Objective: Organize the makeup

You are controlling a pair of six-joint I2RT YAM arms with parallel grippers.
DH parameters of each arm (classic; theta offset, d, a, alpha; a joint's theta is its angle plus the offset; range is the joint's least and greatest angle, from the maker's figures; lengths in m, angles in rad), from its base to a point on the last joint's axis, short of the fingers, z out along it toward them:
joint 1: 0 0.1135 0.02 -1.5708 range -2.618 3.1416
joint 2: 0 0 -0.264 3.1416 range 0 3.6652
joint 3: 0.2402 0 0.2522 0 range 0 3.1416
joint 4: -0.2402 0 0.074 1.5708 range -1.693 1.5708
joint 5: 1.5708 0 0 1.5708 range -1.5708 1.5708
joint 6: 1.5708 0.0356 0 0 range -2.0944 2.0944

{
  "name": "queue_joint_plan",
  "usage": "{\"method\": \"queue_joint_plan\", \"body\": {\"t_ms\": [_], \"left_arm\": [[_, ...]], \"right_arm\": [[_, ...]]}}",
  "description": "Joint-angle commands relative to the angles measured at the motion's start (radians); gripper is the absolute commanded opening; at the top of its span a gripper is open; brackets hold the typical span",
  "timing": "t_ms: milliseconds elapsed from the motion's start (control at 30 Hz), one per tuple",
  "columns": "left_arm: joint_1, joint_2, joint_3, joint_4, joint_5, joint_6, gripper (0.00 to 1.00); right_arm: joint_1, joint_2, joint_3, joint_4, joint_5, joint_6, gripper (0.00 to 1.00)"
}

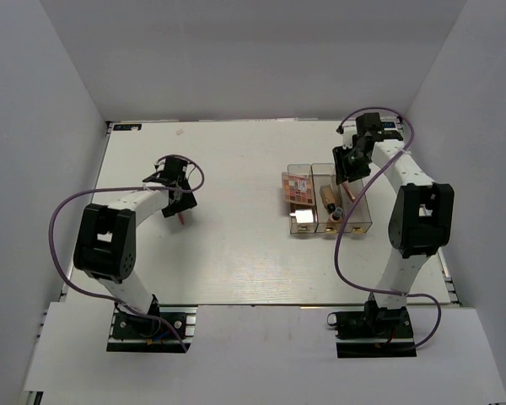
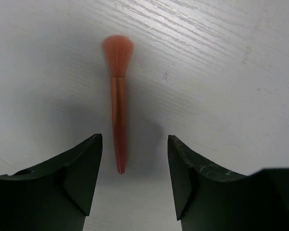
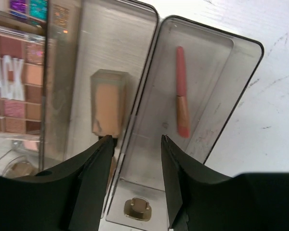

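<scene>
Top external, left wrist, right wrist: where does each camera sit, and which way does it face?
Top external: above and behind the bases, looking down on the table; left arm and right arm show.
Left wrist: facing down at a pink brush on the table; open left gripper frames it.
Right wrist: looking down into the clear box at a bottle and pink stick; open right gripper shows.
Shared: top and right wrist both see the box.

My fingers [image 2: 82, 178] are dark, matt plastic. The table [image 2: 221, 72] is white, grainy wood. The box [image 3: 237, 72] is clear, shiny plastic.
</scene>
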Motion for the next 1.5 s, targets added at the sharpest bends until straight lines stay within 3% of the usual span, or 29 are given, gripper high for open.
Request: {"method": "queue_joint_plan", "body": {"t_ms": [0,500,700,733,800,867,1033,1167,1233,1300,1333,1400,1433,1467], "left_arm": [[0.005,0.028,0.049,0.011,-0.028,0.026,0.66],[0.023,0.083,-0.012,0.034,-0.002,0.033,0.39],[0.032,0.075,-0.042,0.043,0.026,0.033,0.16],[0.032,0.068,-0.042,0.045,0.035,0.035,0.14],[0.032,0.046,-0.033,0.046,0.061,0.036,0.06],[0.023,0.011,-0.017,0.053,0.093,0.042,0.0],[-0.012,-0.069,0.052,0.109,0.339,0.058,0.0],[-0.049,-0.084,0.121,0.16,0.527,0.036,0.0],[-0.086,-0.069,0.176,0.189,0.618,0.023,0.0],[-0.13,-0.04,0.211,0.206,0.661,-0.003,0.0],[-0.145,-0.029,0.231,0.232,0.699,-0.026,0.0],[-0.194,0.014,0.289,0.273,0.729,-0.054,0.0],[-0.211,0.034,0.311,0.289,0.744,-0.084,0.0],[-0.228,0.07,0.346,0.303,0.764,-0.103,0.0]], "right_arm": [[-0.005,-0.073,0.052,0.014,-0.08,0.012,0.51],[-0.014,-0.13,0.029,0.028,-0.133,0.033,0.5],[-0.014,-0.144,0.051,-0.004,-0.235,-0.022,0.52],[-0.014,-0.149,0.064,-0.021,-0.287,-0.039,0.54],[-0.016,-0.173,0.075,-0.037,-0.339,-0.097,0.65],[-0.017,-0.201,0.066,-0.018,-0.407,-0.118,0.89],[-0.023,-0.317,-0.037,0.118,-0.476,-0.131,0.89],[-0.036,-0.368,-0.077,0.233,-0.444,-0.054,0.89],[-0.039,-0.383,-0.097,0.273,-0.424,-0.016,0.84],[-0.049,-0.409,-0.129,0.33,-0.415,0.012,0.69],[-0.054,-0.417,-0.136,0.343,-0.407,0.035,0.52],[-0.057,-0.438,-0.158,0.38,-0.391,0.058,0.31],[-0.06,-0.451,-0.169,0.396,-0.378,0.082,0.14],[-0.062,-0.472,-0.187,0.409,-0.366,0.095,0.09]]}}
